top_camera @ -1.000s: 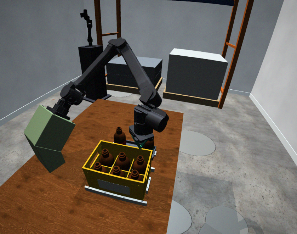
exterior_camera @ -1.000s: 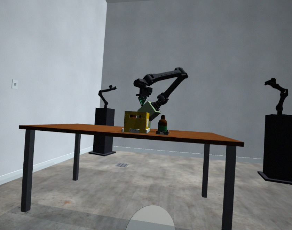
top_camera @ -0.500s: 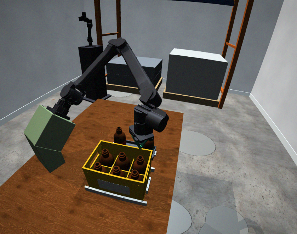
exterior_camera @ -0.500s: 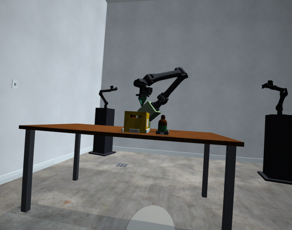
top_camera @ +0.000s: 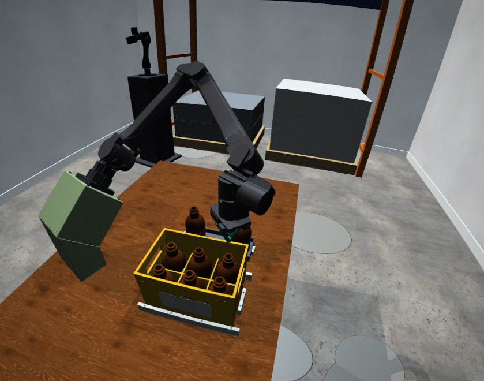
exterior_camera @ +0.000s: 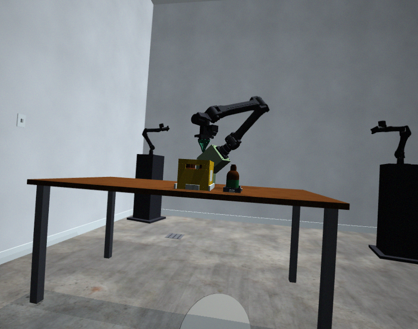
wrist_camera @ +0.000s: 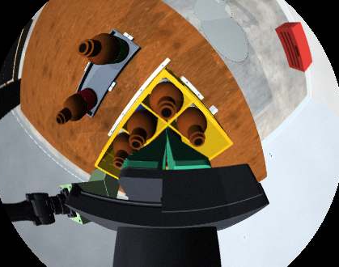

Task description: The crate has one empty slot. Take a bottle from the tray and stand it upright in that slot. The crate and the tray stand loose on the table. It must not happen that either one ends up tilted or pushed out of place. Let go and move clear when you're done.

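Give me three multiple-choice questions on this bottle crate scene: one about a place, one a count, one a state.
1. The gripper hangs: A over the yellow crate; B at floor level; C under the table.
2. Bottles standing on the tray: A none; B two; C five.
3. The gripper is: A wide open; B shut on a bottle; C shut and empty.

A, the exterior view shows it above the crate. B, the wrist view shows two. C, its green fingers meet with nothing between.
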